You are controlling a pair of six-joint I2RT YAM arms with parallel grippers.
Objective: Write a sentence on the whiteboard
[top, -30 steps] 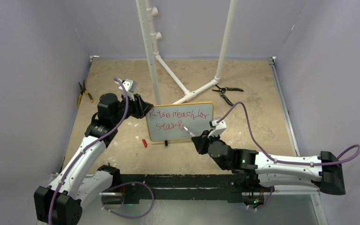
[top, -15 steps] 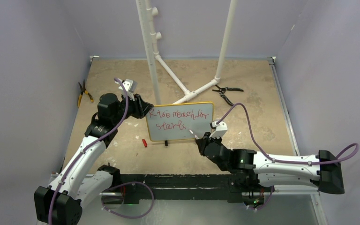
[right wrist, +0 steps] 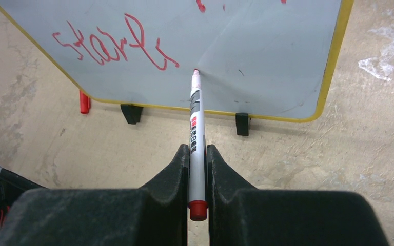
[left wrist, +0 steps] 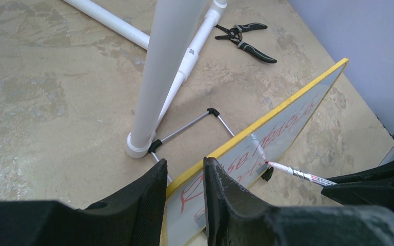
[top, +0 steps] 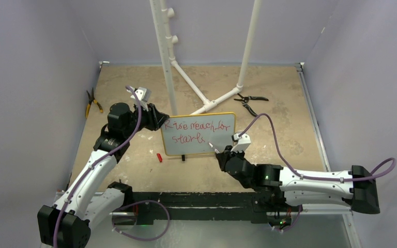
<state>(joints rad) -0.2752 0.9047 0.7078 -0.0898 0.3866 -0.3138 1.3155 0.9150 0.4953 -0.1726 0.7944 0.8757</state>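
Note:
The whiteboard (top: pixel 214 135) stands upright on two black feet at mid-table, yellow-framed. The sentence (top: pixel 196 125) runs over it in red script on two lines, and its lower word (right wrist: pixel 113 46) is at the upper left of the right wrist view. My left gripper (top: pixel 160 121) is partly open at the board's left edge, and the yellow frame (left wrist: pixel 225 148) passes between its fingers (left wrist: pixel 184 166). My right gripper (right wrist: pixel 197 148) is shut on a white marker (right wrist: pixel 197 123). The marker's red tip (right wrist: pixel 195 70) sits at the board surface, just right of the last letter; I cannot tell whether it touches.
A white pipe stand (top: pixel 168 67) rises behind the board, with its foot (left wrist: pixel 138 146) close to the board's wire prop. Black pliers (top: pixel 250 102) lie at the back right and yellow-handled pliers (top: pixel 92 102) at the far left. A red cap (top: pixel 159 157) lies below the board's left corner.
My right gripper drew the marker right and slightly down from the last letter of the lower line. The left gripper and the board have not moved.

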